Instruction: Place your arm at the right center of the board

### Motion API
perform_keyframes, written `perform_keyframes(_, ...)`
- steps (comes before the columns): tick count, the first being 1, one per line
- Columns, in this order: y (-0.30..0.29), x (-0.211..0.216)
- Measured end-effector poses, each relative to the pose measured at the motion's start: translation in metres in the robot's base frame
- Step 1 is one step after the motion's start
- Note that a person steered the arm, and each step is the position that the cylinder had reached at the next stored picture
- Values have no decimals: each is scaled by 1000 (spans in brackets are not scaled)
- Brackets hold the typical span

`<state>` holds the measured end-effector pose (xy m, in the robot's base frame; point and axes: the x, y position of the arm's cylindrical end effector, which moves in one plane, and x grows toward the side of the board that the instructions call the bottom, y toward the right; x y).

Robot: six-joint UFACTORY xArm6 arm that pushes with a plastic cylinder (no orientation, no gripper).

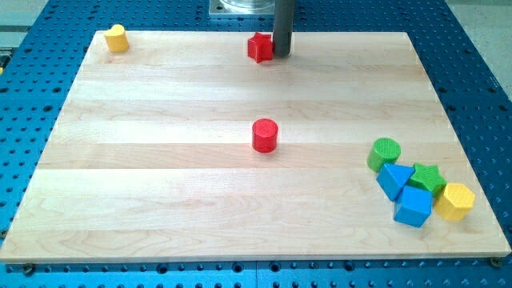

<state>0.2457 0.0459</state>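
**A:** Rod status?

**B:** Straight dark rod comes down from the view's top centre, long axis near vertical, pointing down at the surface. My tip (pixel 282 54) sits at the top edge of the pale wooden board (pixel 160 160), just right of the red star-shaped block (pixel 259 47). Looks like it's touching that block or nearly so; can't tell which.

**A:** Jaws?

**B:** None on this rig. Bare rod end, holds nothing.

**A:** Where's the right centre of the board relative to the tip?

**B:** Well apart. It lies lower in the view and far to the view's right; the tip is at top centre.

**A:** Anything near that zone?

**B:** A cluster at the view's lower right. Green cylinder block (pixel 385 154) at its top left. Below it a blue triangular block (pixel 394 178), touching or just beside a green star-shaped block (pixel 429 178). Blue cube-like block (pixel 413 207) under those. Yellow hexagonal block (pixel 454 201) at the cluster's right end, near the board's right edge. All packed close.

**A:** Containers?

**B:** No bins or trays. The board carries everything, and it lies on a blue perforated table (pixel 480 80).

**A:** The rest?

**B:** Red cylinder block (pixel 265 135) alone at board centre, upright, directly below the tip in the view, well apart. Yellow block (pixel 117 38) at the top left corner; exact shape hard to make out.
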Motion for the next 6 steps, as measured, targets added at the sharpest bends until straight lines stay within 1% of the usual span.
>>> perform_keyframes(1, -1, 0)
perform_keyframes(2, 43, 14)
perform_keyframes(3, 111, 38)
perform_keyframes(4, 119, 38)
perform_keyframes(5, 192, 60)
perform_keyframes(6, 249, 108)
